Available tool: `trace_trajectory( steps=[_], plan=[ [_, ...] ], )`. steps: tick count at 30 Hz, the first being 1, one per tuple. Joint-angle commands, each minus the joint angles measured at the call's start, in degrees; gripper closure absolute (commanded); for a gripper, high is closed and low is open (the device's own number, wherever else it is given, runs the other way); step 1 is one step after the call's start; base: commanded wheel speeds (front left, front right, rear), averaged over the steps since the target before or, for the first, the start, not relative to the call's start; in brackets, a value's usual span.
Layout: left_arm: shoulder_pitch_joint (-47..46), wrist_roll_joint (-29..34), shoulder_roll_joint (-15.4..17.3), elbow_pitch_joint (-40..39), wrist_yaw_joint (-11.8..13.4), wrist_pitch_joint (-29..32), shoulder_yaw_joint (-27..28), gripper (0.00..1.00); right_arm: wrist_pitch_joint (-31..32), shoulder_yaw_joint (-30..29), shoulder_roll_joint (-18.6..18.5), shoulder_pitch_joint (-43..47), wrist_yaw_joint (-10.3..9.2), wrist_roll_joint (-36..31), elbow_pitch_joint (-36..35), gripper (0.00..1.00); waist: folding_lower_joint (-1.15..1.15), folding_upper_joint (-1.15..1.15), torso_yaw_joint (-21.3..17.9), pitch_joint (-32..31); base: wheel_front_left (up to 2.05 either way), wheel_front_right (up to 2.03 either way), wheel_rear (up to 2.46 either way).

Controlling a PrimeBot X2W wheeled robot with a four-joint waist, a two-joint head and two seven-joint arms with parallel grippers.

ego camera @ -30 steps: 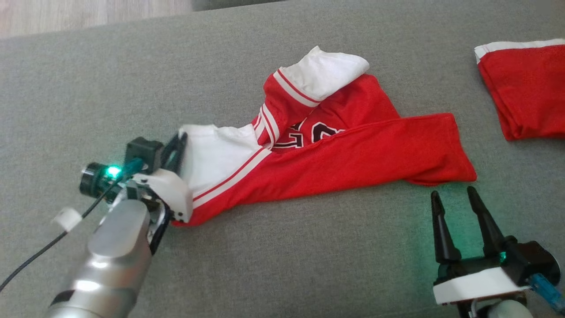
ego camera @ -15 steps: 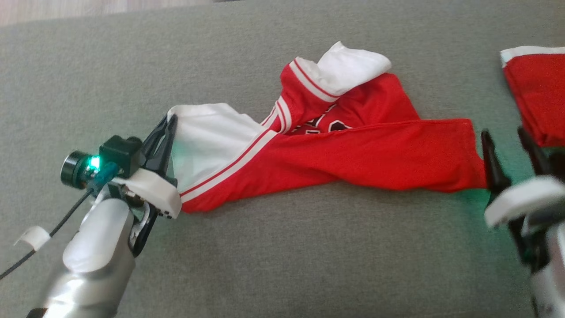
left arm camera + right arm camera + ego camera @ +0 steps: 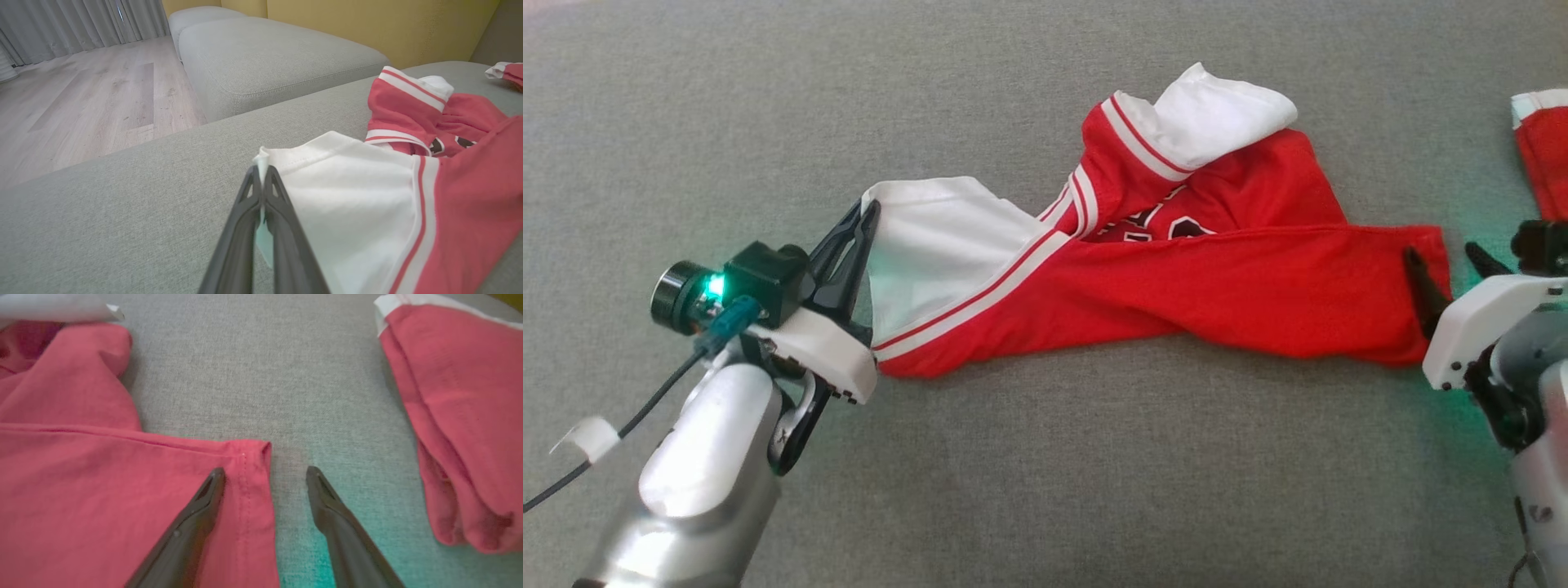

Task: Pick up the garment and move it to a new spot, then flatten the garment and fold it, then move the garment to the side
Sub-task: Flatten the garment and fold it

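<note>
The red jersey [image 3: 1217, 278] lay rumpled on the grey cushion [image 3: 1045, 490], its white corner pinched by the left gripper [image 3: 872, 208], its red hem straddled by the wide-spread right gripper [image 3: 265, 471]; flattening and folding appeared outstanding.

our right gripper [image 3: 1441, 253] has come up from the lower right to the jersey's [image 3: 1217, 286] right hem [image 3: 249, 498]. its jaws gape, one finger over the red cloth, the other over the couch [image 3: 1045, 474] beside it. our left gripper [image 3: 870, 211] has drawn the white sleeve [image 3: 931, 237] outward, so the jersey lies a little longer. our head has turned, so everything sits further right in its view.
</note>
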Motion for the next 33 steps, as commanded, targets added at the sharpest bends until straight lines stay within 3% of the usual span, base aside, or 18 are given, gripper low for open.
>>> trace_trajectory(
  steps=[1,7,8,10,13,14,19,26,33],
  plan=[
    [-1.3,-0.3,2.5,-2.2,0.3,0.1,2.0,1.0,0.2,1.2,-1.0,-1.5,0.39,-0.2,-1.3,0.0,0.0,0.0,0.2,0.0,0.0,0.0,0.0],
    [-0.9,-0.5,2.9,-3.8,0.4,0.5,1.6,1.0,-0.1,3.0,-1.6,-2.3,0.39,0.0,0.6,0.0,0.0,0.0,0.6,0.0,0.0,0.0,0.0],
    [-0.7,-0.6,3.1,-4.1,0.4,0.7,1.4,1.0,0.0,3.6,-2.1,-2.7,0.39,-0.3,1.5,0.07,0.0,0.0,0.8,0.0,0.0,0.0,0.0],
    [-0.7,-0.7,3.2,-4.3,0.4,0.8,1.3,1.0,-0.1,4.4,-2.6,-3.1,0.39,-0.6,2.1,0.42,0.0,0.0,0.9,0.1,0.0,0.0,0.0],
    [-0.7,-0.8,3.3,-4.4,0.3,0.8,1.1,1.0,-0.5,5.5,-3.2,-3.4,0.39,-0.8,2.9,0.69,0.0,0.0,1.1,0.0,0.0,0.0,0.0],
    [-0.6,-0.9,3.4,-4.4,0.3,0.8,1.0,1.0,-0.6,5.7,-3.3,-3.5,0.39,-0.7,3.1,1.0,0.0,0.0,1.1,-0.1,0.0,0.0,0.0],
    [-0.4,-1.1,3.5,-4.2,0.6,-0.3,1.1,1.0,-3.0,7.3,-4.2,-4.2,0.39,-0.5,3.4,1.0,0.0,0.0,1.1,-1.0,0.0,0.0,0.0],
    [-2.4,0.9,4.7,-6.0,0.9,-7.8,2.0,1.0,-15.9,2.5,-4.2,-6.3,0.39,-2.4,0.5,1.0,0.0,0.0,0.4,-5.6,0.0,0.0,0.0],
    [-6.6,2.1,7.4,-7.4,-0.1,-9.6,2.7,1.0,-23.8,-0.7,-4.4,-8.5,0.39,-0.1,-4.8,1.0,0.0,0.0,-1.0,-12.0,0.0,0.0,0.0]
  ],
)
